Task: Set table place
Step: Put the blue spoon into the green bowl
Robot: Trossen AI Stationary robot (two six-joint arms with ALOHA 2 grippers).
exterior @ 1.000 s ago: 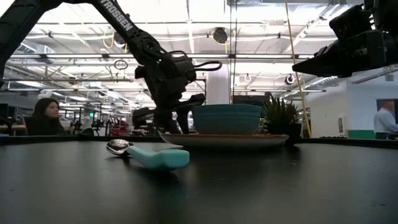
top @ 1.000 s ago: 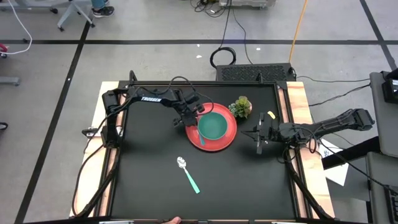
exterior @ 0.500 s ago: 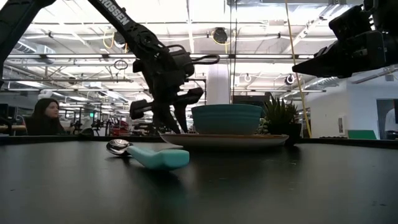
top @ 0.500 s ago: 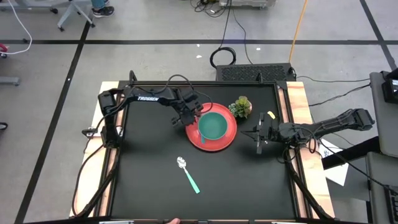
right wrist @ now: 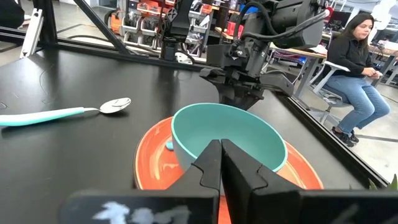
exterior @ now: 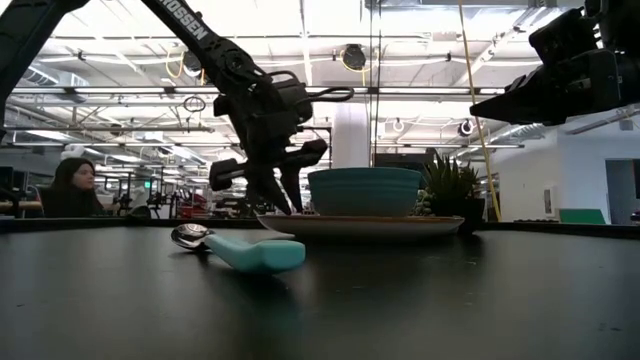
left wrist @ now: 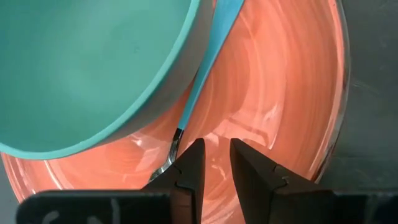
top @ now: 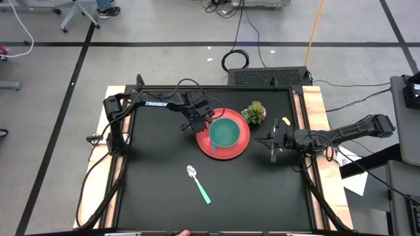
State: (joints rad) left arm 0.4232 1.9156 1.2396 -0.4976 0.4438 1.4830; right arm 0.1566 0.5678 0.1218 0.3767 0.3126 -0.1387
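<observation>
We see the red plate (top: 226, 139) mid-surface (top: 157, 190), teal bowl (top: 225, 132) on it. The left hand (top: 199, 124) hovers over the plate's edge, fingers slightly parted, grasping nothing — the right hand (top: 273, 143) waits nearby, clenched.

Quick count from my end of the feed: one red plate (top: 237, 148) on one black table (top: 157, 196), sitting right under my left gripper (top: 201, 124). One teal bowl (top: 224, 133) on it, just past that gripper's fingertips. Two teal-handled utensils: one spoon (top: 197, 183) lying on the bare tabletop, well apart from both grippers, and one more (left wrist: 205, 62) on the plate, tucked under the bowl's edge, just ahead of the left fingers. One little potted plant (top: 254, 113) between the plate and my right gripper (top: 271, 142). Two arms total.
</observation>
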